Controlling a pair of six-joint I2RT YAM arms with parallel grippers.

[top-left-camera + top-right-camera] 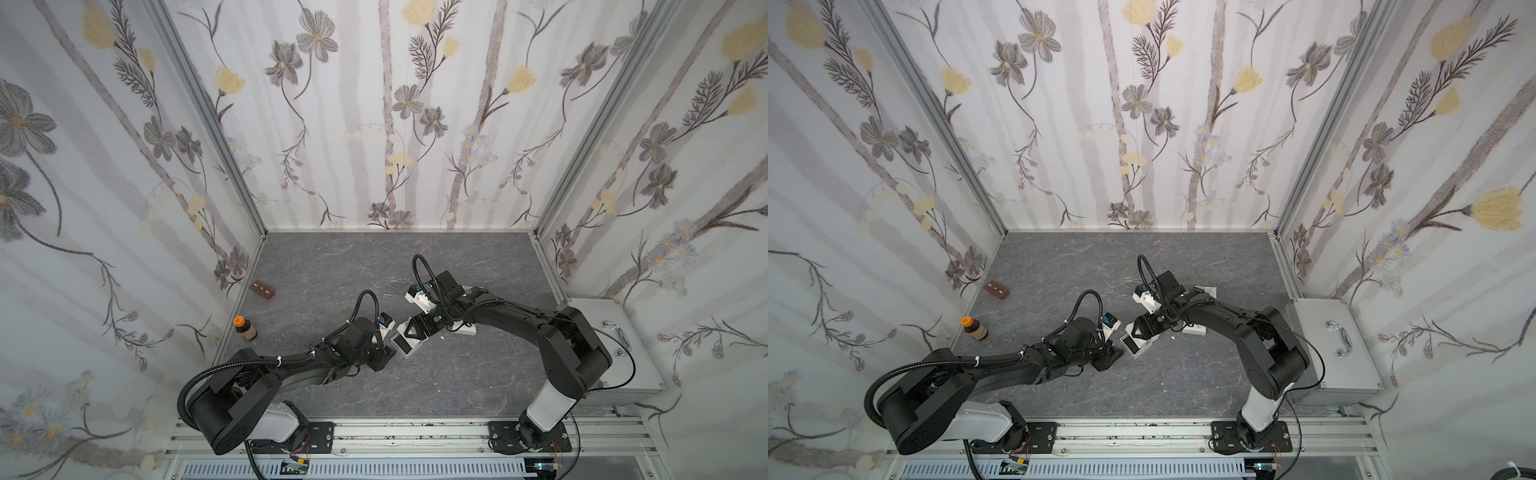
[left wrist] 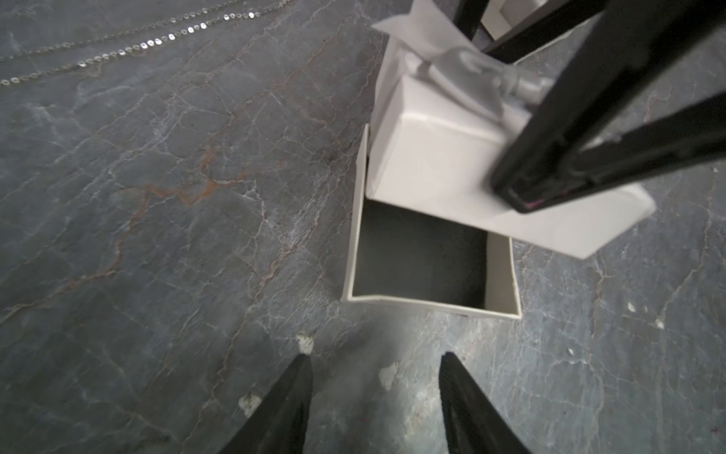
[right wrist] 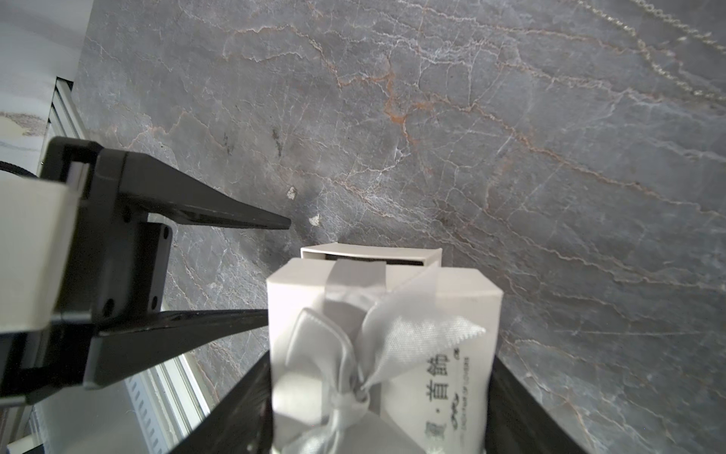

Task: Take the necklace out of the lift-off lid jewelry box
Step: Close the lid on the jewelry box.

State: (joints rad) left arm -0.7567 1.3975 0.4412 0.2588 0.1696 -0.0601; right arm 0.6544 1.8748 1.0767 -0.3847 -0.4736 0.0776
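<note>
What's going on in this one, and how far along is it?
The right claw holds the ribboned white lid over part of the jewelry box base. The necklace lies stretched out on the table, outside the box, and the part of the base's dark lining that shows is bare. The left claw hangs open and empty near the base.

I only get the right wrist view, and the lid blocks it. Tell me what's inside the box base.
Observer: In the left wrist view the box base shows only bare dark lining where the lid leaves it open.
Operator: Check under the right arm.
Observer: In both top views a white boxy object lies on the table, partly hidden by that arm.
Operator: Report the table's left edge.
Observer: A brown bottle with an orange cap stands there, upright.
</note>
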